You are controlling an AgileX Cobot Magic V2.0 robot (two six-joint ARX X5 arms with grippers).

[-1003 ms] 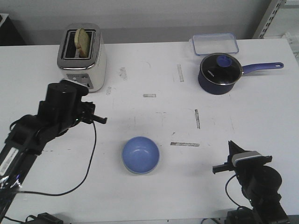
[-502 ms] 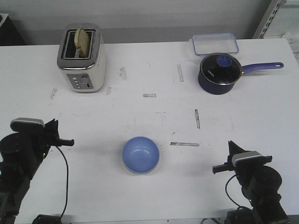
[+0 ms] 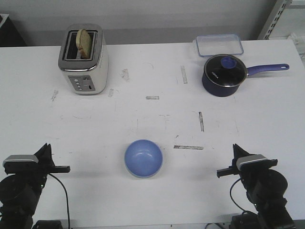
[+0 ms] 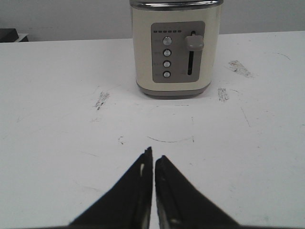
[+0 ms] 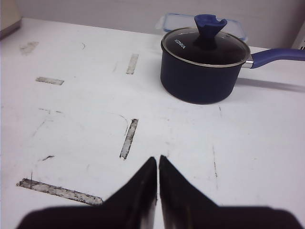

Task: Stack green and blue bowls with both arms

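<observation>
The blue bowl [image 3: 143,158] sits upright on the white bench [image 3: 157,119], near its front edge and between the two arms. A thin paler rim shows beneath its lower edge, which suggests it is already nested inside the green bowl [image 3: 138,175] (only that sliver is visible, so this is a judgement, not a certainty).

The left hand [image 4: 153,162] hangs low at the front left corner, well apart from the bowls, its two fingers closed to a hairline gap with nothing between them. The right hand [image 5: 157,163] hovers at the front right, likewise pressed together and empty. The toaster [image 3: 83,59] with its slice of bread, the lidded saucepan [image 3: 224,74] and the clear container [image 3: 219,45] stand at the back, far from the bowls.

The bowls look light, stiff and smooth, probably plastic, so they will likely slide on the bench if nudged. The best hold would be a pinch over the rim, one finger inside and one outside, since the curved wall offers little purchase.
</observation>
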